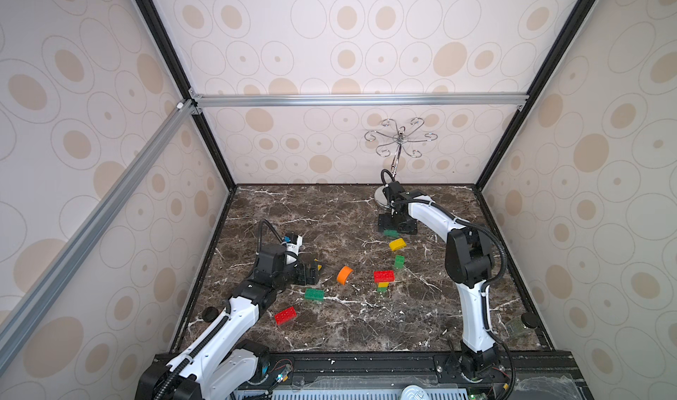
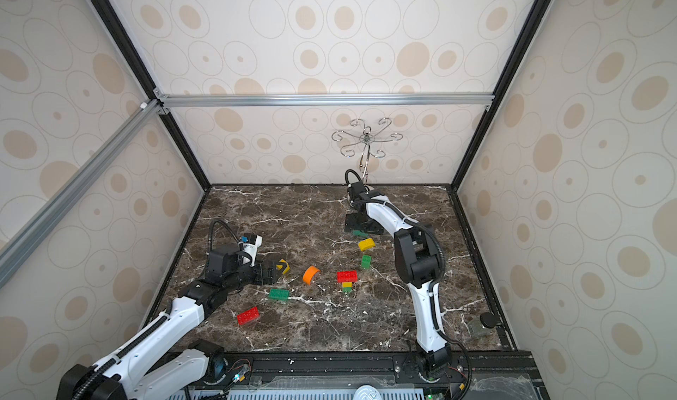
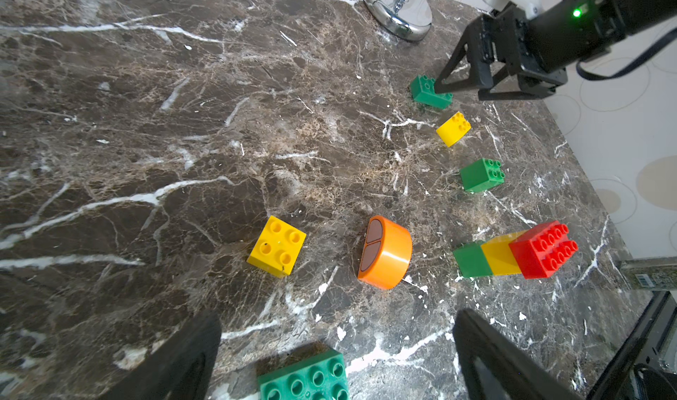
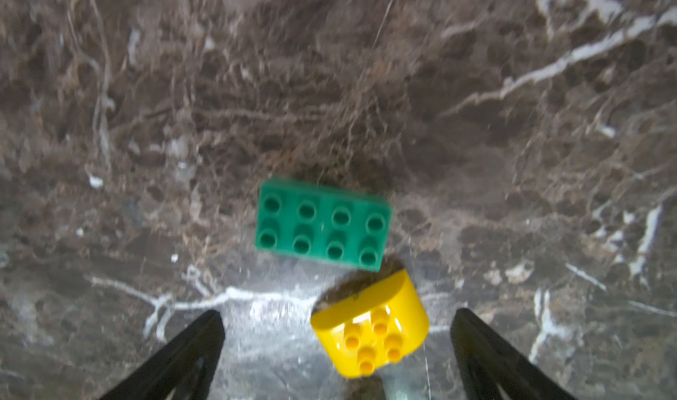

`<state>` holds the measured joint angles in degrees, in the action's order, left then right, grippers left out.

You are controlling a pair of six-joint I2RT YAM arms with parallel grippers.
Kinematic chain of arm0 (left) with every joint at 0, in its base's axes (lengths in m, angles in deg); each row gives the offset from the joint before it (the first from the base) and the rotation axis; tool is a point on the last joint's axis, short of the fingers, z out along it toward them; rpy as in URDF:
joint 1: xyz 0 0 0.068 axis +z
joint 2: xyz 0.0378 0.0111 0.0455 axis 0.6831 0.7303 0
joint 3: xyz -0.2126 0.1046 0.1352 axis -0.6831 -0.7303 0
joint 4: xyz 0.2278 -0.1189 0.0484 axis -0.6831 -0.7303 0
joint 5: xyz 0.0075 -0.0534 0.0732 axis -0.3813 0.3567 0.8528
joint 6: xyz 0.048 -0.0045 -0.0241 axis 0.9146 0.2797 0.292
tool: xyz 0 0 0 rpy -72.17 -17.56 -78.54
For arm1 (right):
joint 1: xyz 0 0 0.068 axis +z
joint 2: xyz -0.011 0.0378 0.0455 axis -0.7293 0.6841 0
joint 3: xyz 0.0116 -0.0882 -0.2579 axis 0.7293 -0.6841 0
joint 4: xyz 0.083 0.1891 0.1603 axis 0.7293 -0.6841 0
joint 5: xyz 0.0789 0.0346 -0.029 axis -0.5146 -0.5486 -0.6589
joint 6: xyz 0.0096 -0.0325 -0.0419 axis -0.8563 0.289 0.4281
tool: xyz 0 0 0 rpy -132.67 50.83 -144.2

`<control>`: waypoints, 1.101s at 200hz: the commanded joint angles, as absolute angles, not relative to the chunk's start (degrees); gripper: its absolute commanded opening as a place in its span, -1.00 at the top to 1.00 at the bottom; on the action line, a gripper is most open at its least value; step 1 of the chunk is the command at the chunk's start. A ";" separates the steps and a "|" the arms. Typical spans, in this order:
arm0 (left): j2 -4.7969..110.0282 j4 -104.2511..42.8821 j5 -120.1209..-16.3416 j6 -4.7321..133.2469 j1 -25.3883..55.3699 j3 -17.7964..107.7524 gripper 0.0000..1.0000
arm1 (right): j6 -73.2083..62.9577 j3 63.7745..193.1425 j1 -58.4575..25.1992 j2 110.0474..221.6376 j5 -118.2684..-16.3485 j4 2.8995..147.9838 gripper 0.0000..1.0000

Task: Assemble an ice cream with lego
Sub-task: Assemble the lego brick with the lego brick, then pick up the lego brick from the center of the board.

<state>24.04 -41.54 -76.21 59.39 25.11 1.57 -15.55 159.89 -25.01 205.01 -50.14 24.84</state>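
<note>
dark veined marble tabletop (image 1: 329, 215), walled by circle-patterned panels (image 1: 329, 32). left pincer (image 3: 337, 319) spread wide, nothing gripped; right pincer (image 4: 337, 317) spread wide, green oblong brick (image 4: 322, 224) seen just ahead.

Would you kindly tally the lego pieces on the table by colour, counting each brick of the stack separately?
Green pieces: 4
Yellow pieces: 3
Red pieces: 2
Orange piece: 1
Total: 10

Bright even light, soft shadows, glare on table (image 4: 278, 306), right wrist view blurred, top views bowed
</note>
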 commanded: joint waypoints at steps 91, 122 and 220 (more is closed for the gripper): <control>24.13 -41.58 -75.46 59.33 25.51 1.93 -1.00 | -17.04 168.37 -26.00 213.86 -51.14 24.33 -0.90; 24.11 -41.46 -75.45 59.33 25.51 1.93 -1.00 | -17.20 168.70 -26.18 214.83 -51.87 24.48 -0.77; 23.95 -41.55 -75.38 59.29 25.49 1.93 -1.00 | -17.73 169.24 -26.18 215.01 -52.96 23.88 -0.35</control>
<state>24.15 -41.54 -75.95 59.39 25.11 1.57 -17.46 168.06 -26.01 214.43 -52.98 25.67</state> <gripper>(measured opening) 0.999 0.701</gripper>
